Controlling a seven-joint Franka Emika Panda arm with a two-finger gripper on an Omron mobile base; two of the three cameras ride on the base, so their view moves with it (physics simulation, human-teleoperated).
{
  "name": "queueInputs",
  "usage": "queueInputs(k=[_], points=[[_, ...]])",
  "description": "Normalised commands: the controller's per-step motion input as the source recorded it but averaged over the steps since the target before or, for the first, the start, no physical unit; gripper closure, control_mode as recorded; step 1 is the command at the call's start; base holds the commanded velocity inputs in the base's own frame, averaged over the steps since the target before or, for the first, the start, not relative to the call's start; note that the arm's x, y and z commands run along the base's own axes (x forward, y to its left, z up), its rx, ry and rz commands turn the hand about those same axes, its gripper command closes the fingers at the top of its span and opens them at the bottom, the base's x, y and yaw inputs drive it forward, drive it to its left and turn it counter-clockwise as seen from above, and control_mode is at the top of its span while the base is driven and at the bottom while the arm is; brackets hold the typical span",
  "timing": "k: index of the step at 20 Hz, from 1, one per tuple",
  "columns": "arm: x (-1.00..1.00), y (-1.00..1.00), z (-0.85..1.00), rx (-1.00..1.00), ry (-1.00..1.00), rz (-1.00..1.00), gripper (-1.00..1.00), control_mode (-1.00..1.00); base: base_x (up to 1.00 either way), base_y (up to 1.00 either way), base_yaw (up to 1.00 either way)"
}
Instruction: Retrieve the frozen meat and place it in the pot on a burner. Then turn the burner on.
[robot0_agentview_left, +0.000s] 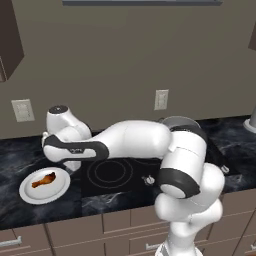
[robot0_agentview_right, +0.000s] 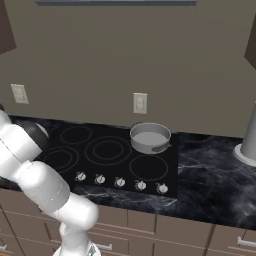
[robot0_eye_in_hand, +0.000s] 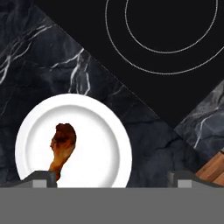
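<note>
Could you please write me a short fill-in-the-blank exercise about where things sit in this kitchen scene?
1. The frozen meat lies on a white ____.
2. The pot stands on a rear burner of the ____.
3. The inside of the pot is ____.
4. The gripper hovers with its fingers ____.

Missing words: plate; stove; empty; open
</note>
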Motion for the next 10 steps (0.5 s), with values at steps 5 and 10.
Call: queueInputs(k=[5,10], points=[[0.07,0.24,-0.04,-0.08,0.02,0.13,-1.0,-1.0,0.0,0.0,0.0],[0.18,0.24,0.0,-0.02,0.14,0.26,-1.0,-1.0,0.0,0.0,0.0]])
